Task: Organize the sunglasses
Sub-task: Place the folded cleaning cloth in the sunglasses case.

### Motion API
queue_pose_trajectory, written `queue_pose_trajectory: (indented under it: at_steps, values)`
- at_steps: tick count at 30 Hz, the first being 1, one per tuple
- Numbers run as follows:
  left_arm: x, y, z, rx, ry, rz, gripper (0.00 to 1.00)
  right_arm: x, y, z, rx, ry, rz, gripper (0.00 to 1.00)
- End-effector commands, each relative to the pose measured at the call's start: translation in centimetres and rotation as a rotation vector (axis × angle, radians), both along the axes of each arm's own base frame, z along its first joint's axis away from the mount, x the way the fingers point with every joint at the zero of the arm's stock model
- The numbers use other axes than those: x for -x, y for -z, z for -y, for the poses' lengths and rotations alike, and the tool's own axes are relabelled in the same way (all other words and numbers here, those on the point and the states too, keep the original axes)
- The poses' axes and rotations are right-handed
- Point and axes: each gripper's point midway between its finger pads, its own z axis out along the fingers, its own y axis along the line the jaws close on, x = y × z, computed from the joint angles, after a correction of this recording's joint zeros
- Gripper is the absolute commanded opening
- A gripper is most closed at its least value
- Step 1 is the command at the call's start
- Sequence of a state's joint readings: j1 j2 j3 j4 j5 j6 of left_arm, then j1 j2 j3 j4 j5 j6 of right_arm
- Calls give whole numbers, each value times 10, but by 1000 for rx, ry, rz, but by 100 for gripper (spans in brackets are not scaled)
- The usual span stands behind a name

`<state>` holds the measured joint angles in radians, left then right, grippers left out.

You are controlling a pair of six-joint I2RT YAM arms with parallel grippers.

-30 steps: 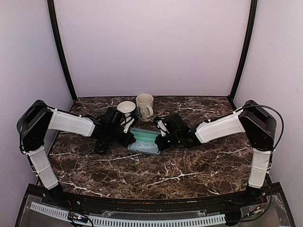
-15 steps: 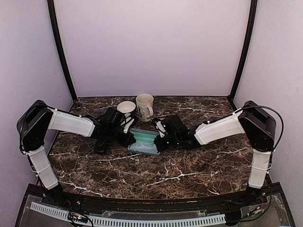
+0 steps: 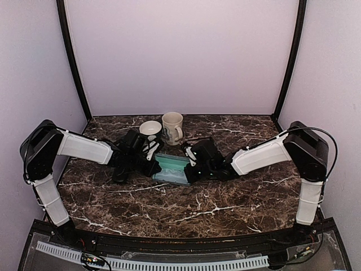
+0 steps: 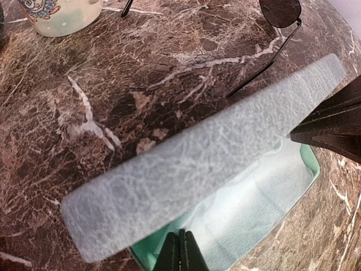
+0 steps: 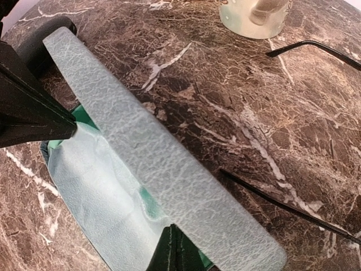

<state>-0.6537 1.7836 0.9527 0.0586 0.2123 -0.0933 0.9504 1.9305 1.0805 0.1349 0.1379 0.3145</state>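
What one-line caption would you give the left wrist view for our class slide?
Open glasses case, grey lid raised over green lining, on a marble table; wire-framed sunglasses lie beyond it.

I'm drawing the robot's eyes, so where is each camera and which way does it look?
Top external: high behind the arm bases, looking down at the table; both arms show, meeting at the case.
Left wrist: on the left arm, looking past its left end effector at the case lid; the right end effector enters from the right.
Right wrist: on the right arm, looking past the right end effector at that lid from the opposite side.
Shared: both wrist views show the lid, the mug and the thin sunglasses.
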Motion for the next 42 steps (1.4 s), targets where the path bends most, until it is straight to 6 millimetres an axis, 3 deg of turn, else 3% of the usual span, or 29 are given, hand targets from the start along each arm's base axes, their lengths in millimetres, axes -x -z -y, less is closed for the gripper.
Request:
queue_pose_trajectory:
  at_steps: [1,22,42]
  values:
    - [-3,-17,2,36,-4,30,0,-1,-7,-4,-11,3,45,1]
    - [-5,-27,2,61,-15,50,0,-2,-13,-4,-39,23,71,2]
    - [-6,-22,2,53,-18,44,0,-6,-14,-5,-45,40,82,4]
